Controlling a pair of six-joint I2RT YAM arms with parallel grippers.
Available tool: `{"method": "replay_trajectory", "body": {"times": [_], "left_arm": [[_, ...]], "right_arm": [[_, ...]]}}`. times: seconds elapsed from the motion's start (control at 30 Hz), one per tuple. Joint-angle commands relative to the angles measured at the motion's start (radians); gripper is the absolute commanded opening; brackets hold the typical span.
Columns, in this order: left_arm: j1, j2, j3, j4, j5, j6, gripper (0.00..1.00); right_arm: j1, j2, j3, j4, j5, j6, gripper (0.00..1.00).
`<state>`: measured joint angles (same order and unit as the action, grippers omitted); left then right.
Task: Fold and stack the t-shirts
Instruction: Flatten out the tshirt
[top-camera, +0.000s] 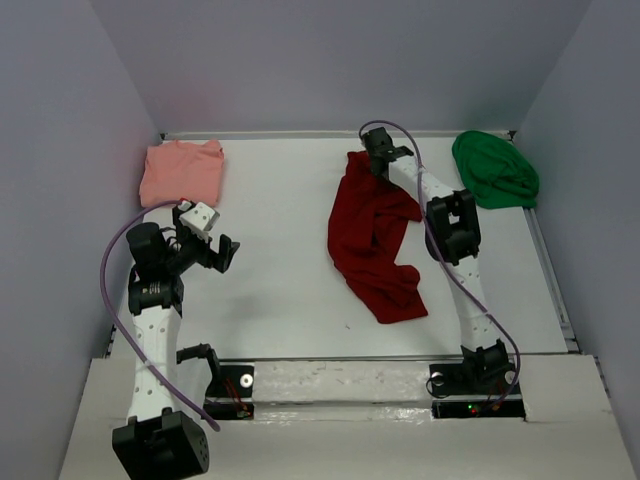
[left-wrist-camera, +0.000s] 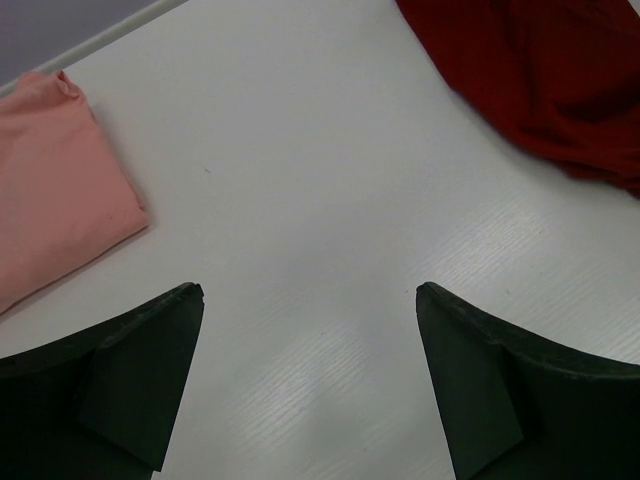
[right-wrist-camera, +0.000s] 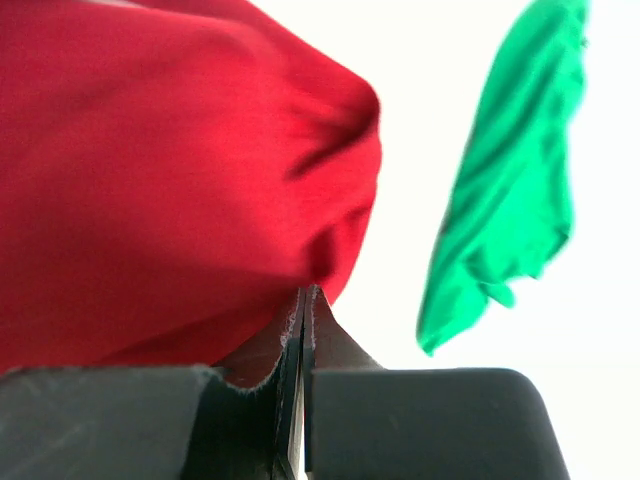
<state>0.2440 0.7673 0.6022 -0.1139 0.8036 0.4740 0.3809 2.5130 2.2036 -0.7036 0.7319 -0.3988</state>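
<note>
Sprawling on the white table (top-camera: 280, 290), the dark red t-shirt (top-camera: 372, 240) is the biggest spread of cloth. It is unfolded and crumpled, a long rumpled strip with one end bunched into a thick lobe. Well to the left of the dark red t-shirt, level with its far end, the salmon-pink t-shirt (top-camera: 182, 172) sits folded into a neat flat rectangle. To the right of the dark red t-shirt, apart from it, the bright green t-shirt (top-camera: 495, 170) lies in a loose, unfolded heap. The right gripper (top-camera: 378, 160) is at the far end of the dark red t-shirt, its jaws pressed together on a fold of that cloth. The right wrist view shows red fabric pinched between the closed fingertips. The left gripper (top-camera: 222, 252) hovers left of the dark red t-shirt, between it and the salmon-pink one, jaws spread wide over bare table, holding nothing.
</note>
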Motion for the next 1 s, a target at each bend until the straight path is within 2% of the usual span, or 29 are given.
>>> {"method": "replay_trajectory", "body": {"times": [0.0,0.1,0.2,0.37,0.4,0.43,0.47,0.5,0.57,0.63,0.83,0.97], "left_arm": [[0.005,-0.008,-0.007,0.036,0.017,0.003,0.99],[0.005,-0.01,-0.009,0.036,0.017,0.005,0.99],[0.005,-0.006,-0.007,0.036,0.019,0.003,0.99],[0.001,0.033,0.022,0.049,0.049,-0.043,0.99],[-0.003,0.049,0.034,0.046,0.055,-0.052,0.99],[-0.008,0.067,0.047,0.042,0.062,-0.058,0.99],[-0.029,0.107,0.086,0.016,0.06,-0.054,0.99],[-0.046,0.128,0.109,-0.004,0.052,-0.043,0.99],[-0.087,0.2,0.183,-0.061,0.008,-0.017,0.99],[-0.167,0.242,0.232,-0.098,-0.047,-0.002,0.99],[-0.417,0.378,0.367,-0.199,-0.173,0.006,0.99],[-0.549,0.502,0.403,-0.214,-0.165,-0.015,0.99]], "right_arm": [[-0.028,-0.028,0.024,0.072,0.081,-0.043,0.0],[-0.039,-0.081,0.008,0.07,0.008,-0.031,0.0],[-0.039,-0.209,-0.01,0.058,-0.09,-0.014,0.0],[-0.048,-0.406,-0.08,-0.008,-0.129,0.011,0.0],[-0.048,-0.437,-0.111,-0.01,-0.141,0.017,0.03],[-0.057,-0.466,-0.172,-0.017,-0.155,0.038,0.31],[-0.072,-0.523,-0.204,-0.019,-0.166,0.052,0.39],[-0.083,-0.549,-0.238,-0.019,-0.181,0.066,0.42],[-0.112,-0.597,-0.33,-0.019,-0.196,0.097,0.6],[-0.132,-0.651,-0.389,-0.019,-0.203,0.112,0.7],[-0.215,-0.749,-0.588,-0.019,-0.268,0.16,0.74],[-0.257,-0.809,-0.686,-0.011,-0.287,0.156,0.74]]}}
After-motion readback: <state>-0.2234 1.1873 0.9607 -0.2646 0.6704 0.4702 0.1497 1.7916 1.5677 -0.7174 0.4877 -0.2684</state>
